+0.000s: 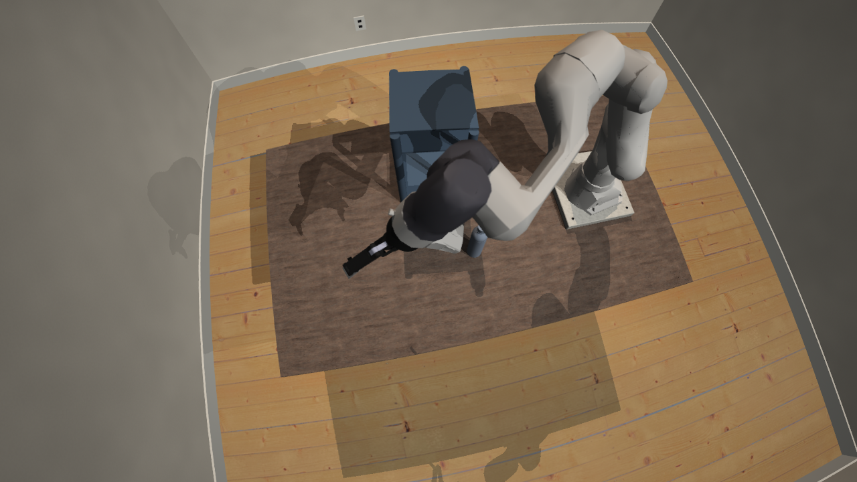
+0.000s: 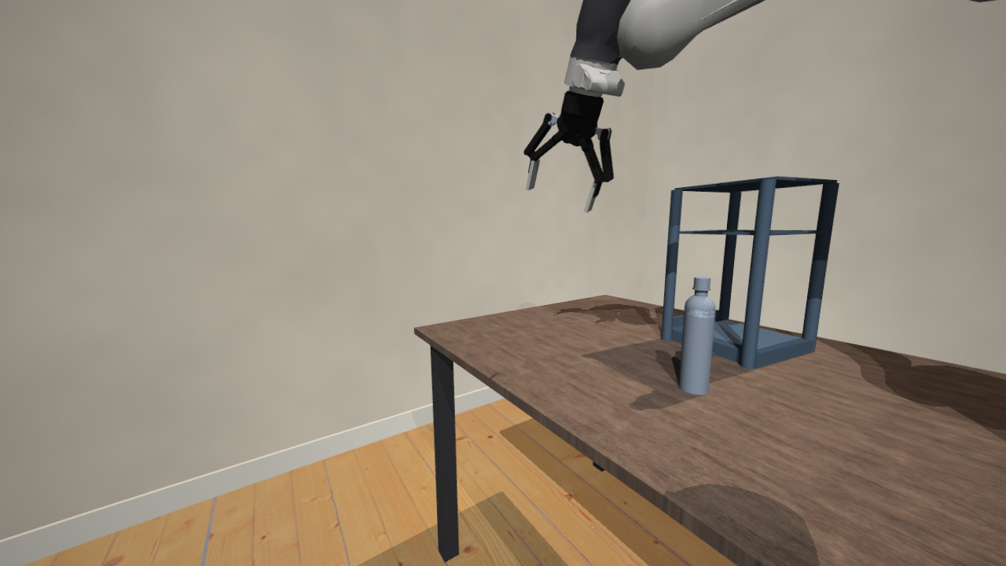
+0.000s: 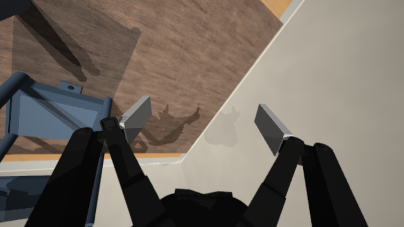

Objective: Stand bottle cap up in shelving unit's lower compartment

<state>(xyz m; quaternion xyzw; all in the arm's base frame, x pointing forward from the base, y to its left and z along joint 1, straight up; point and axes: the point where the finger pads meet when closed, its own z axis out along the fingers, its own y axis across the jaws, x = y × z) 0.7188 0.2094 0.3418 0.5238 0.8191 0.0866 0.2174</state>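
Observation:
The grey-blue bottle (image 2: 696,337) stands upright, cap up, on the wooden table in front of the blue shelving unit (image 2: 750,270). In the overhead view only part of the bottle (image 1: 477,241) shows beside the arm's wrist. My gripper (image 2: 563,186) is wide open and empty, high above the table, up and to the left of the bottle and well apart from it. In the wrist view the open fingers point at the table edge and wall, with the shelving unit (image 3: 53,113) at the left. The bottle is only partly visible there.
The shelving unit (image 1: 432,128) stands at the table's far side, partly covered by my arm. The robot base (image 1: 593,201) is bolted on the table's right. The table's near left edge (image 2: 492,380) drops to the wooden floor.

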